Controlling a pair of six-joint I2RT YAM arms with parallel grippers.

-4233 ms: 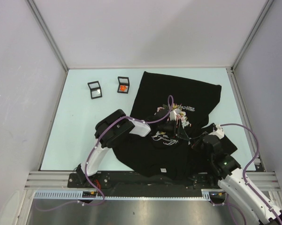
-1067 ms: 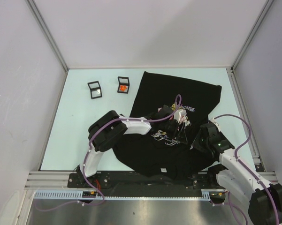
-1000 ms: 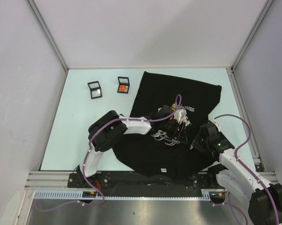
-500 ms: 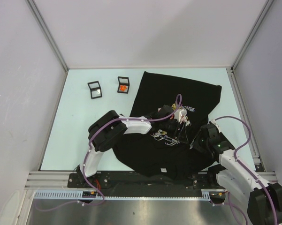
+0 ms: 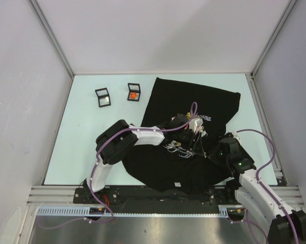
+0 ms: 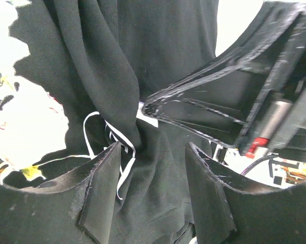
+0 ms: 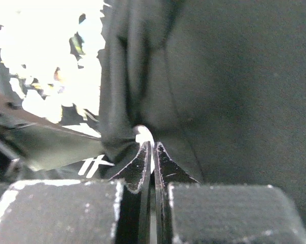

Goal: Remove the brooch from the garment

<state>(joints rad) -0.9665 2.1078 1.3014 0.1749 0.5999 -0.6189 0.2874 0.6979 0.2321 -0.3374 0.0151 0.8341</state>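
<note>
At the right gripper (image 7: 151, 147): black fingers pressed tip to tip, nipping the near rim of a small pale rounded brooch (image 7: 141, 133), with black cloth puckered tight around it. Brooch too small and too bleached by glare for any telling of its long axis or facing. Arm angled in from the bench's right edge, low over the cloth. Opposite, the left gripper (image 6: 154, 147): black fingers well apart, clamped on nothing, straddling a raised fold just beside the pinched spot.

Around both, the large black T-shirt (image 5: 193, 99): matte and soft, heavily creased where gathered between the two grippers, flatter toward the far edge. Near its middle, a printed bouquet of yellow and white flowers (image 5: 197, 123), partly hidden by the left arm and washed nearly white in the wrist views. Beside it, thin white cursive lettering (image 6: 109, 140), crumpled into the fold. Spread over the right half of the pale bench (image 5: 76, 147), long axis from far edge to near edge, far end leaning a little toward the far-right corner, near end reaching the near edge between the arm bases. Collar end not discernible.

Toward the far-left corner, a small black square frame with a pale inside (image 5: 103, 96). Next to it, a second small black square frame with an orange bit inside (image 5: 134, 92), near the shirt's far-left corner.
</note>
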